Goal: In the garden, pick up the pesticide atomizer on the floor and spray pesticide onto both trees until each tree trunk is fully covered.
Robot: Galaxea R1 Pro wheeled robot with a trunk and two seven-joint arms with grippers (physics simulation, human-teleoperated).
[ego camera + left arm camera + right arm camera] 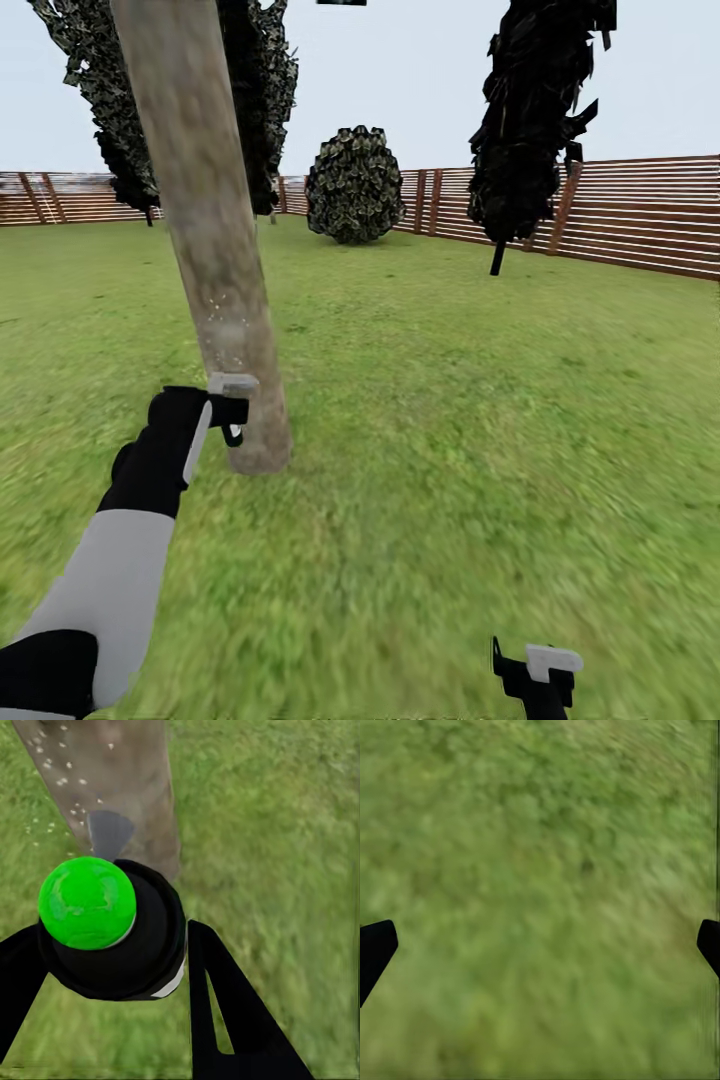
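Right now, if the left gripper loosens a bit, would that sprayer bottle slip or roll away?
The atomizer looks round, smooth and dark, so it would probably slip between the left gripper's fingers. Dropped on the lawn, the round body might roll, though grass would likely stop it soon.

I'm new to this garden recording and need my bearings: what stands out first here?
The thick, leaning pale tree trunk rises just ahead at the head view's left, flecked with white spray droplets. The left gripper holds the pesticide atomizer with its bright green top against the trunk's base. The right gripper hangs open over blurred grass.
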